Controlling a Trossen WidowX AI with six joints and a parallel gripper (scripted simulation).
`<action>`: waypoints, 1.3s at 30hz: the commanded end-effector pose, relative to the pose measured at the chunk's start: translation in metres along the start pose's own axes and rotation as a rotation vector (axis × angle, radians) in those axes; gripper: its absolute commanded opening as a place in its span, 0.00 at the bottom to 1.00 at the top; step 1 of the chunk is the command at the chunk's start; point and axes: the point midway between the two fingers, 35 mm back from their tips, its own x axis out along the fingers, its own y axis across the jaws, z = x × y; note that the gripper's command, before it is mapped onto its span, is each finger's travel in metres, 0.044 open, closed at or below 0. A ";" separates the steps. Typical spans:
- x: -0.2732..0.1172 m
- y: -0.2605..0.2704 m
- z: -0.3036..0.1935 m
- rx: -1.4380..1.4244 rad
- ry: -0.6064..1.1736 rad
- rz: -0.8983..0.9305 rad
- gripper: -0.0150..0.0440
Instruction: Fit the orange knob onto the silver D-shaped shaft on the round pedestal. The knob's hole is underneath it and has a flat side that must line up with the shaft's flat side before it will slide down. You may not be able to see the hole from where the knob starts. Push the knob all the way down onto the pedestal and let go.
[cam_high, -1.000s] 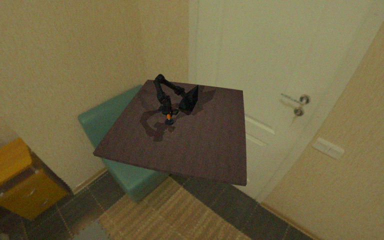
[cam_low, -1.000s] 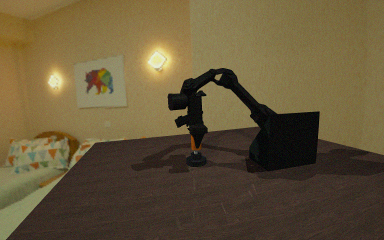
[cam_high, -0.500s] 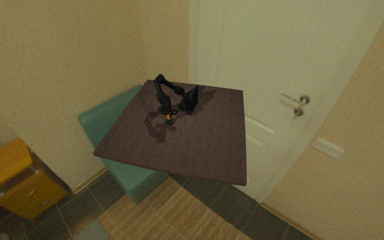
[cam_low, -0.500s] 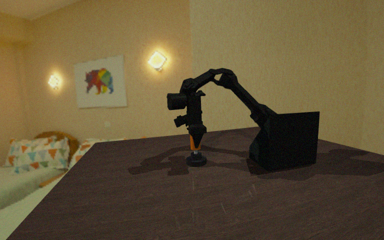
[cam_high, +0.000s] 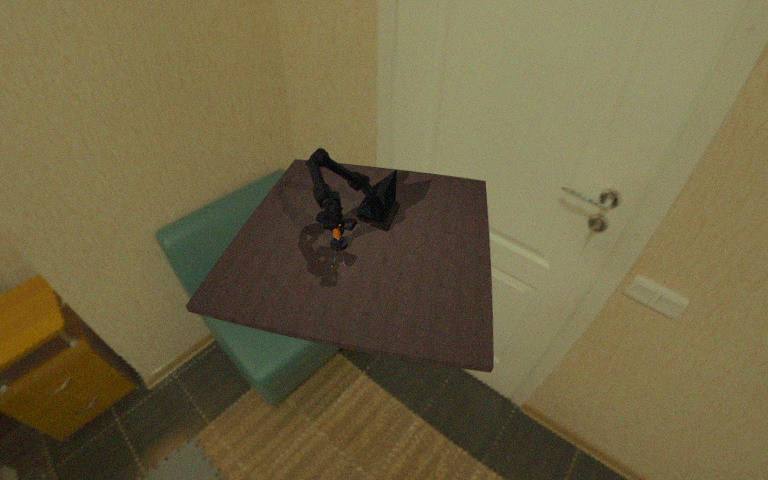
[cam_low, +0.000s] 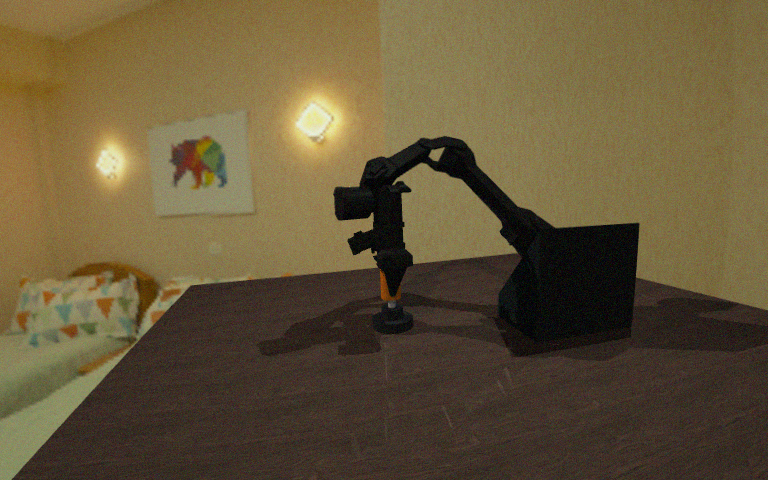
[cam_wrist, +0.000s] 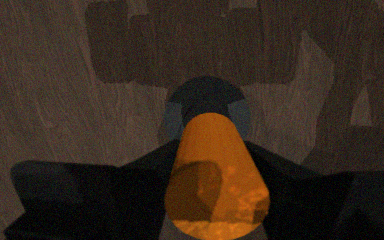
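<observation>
The orange knob (cam_high: 336, 232) (cam_low: 386, 287) (cam_wrist: 215, 165) is upright between the fingers of my gripper (cam_low: 393, 285), which is shut on it. The round dark pedestal (cam_high: 339, 244) (cam_low: 392, 323) (cam_wrist: 207, 90) stands on the table right below the knob. In the exterior view a short piece of the silver shaft (cam_low: 391, 304) shows between the knob's lower end and the pedestal. The knob's underside and the flat sides of hole and shaft are hidden. I cannot tell if the shaft's tip is inside the hole.
The dark brown table (cam_high: 419, 294) (cam_low: 283, 407) carries the arm's black base (cam_high: 380, 203) (cam_low: 583, 283), which stands behind the pedestal in the top view and to its right in the exterior view. The arm's shadow lies around the pedestal.
</observation>
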 end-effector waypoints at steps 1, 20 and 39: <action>0.000 0.000 -0.002 -0.004 -0.002 -0.003 0.25; 0.002 0.002 0.000 -0.004 -0.002 -0.003 0.25; -0.003 -0.002 0.000 -0.173 -0.001 -0.003 0.25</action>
